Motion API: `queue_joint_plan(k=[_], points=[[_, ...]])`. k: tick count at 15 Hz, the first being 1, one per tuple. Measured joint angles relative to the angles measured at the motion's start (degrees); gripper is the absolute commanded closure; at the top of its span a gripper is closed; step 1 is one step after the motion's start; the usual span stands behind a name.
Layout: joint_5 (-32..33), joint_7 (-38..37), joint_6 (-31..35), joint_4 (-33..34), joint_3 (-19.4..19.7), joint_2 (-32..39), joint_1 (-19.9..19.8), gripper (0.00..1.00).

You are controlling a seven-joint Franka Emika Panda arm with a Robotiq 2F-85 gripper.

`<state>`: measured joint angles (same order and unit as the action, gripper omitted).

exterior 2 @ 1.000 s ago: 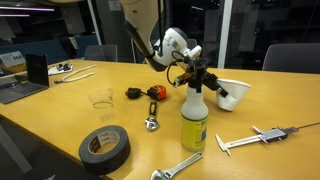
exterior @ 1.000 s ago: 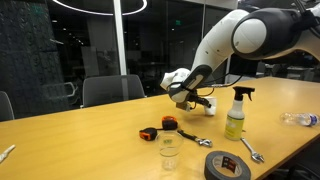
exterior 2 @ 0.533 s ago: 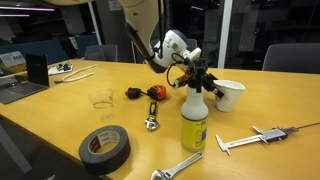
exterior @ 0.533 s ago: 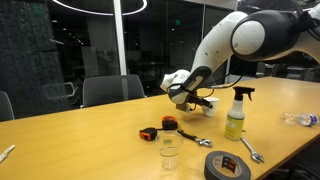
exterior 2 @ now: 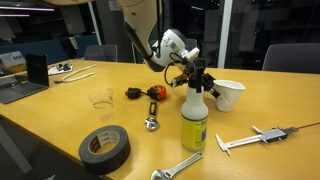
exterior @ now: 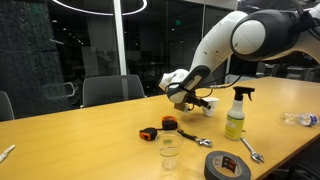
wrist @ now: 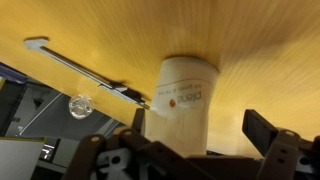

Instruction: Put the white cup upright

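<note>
The white cup [exterior 2: 229,95] stands upright on the wooden table, mouth up, just beyond the spray bottle; in an exterior view only a part of it [exterior: 211,103] is hidden by the hand. My gripper [exterior 2: 204,83] [exterior: 192,98] hovers right beside it, open. In the wrist view the cup [wrist: 180,98] fills the middle, with printed lettering on its side. It sits between the spread fingers of my gripper [wrist: 200,130], close to one finger [wrist: 139,120] and well apart from the other. Nothing is held.
A yellowish spray bottle [exterior 2: 194,115] [exterior: 236,112] stands close to the cup. Also on the table are a clear glass [exterior 2: 100,98] [exterior: 169,150], black tape roll [exterior 2: 105,146], orange tape measure [exterior 2: 155,92], wrenches [exterior 2: 176,168], a caliper [exterior 2: 260,138] [wrist: 80,70] and a laptop [exterior 2: 25,80].
The cup went from leaning in the grip to standing upright on the table. The jaws spread wide and let it go.
</note>
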<state>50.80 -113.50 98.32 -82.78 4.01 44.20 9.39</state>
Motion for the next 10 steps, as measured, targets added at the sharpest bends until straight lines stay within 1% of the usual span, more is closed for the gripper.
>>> queue_joint_plan(k=[5,7,10], points=[[-6.42,2.63,0.07,0.97,-1.70,-0.38,-0.01,0.00],[-9.80,6.33,0.28,1.66,-2.88,-1.40,-0.02,0.00],[-15.12,14.84,0.37,3.22,-4.37,-4.65,0.01,0.00]])
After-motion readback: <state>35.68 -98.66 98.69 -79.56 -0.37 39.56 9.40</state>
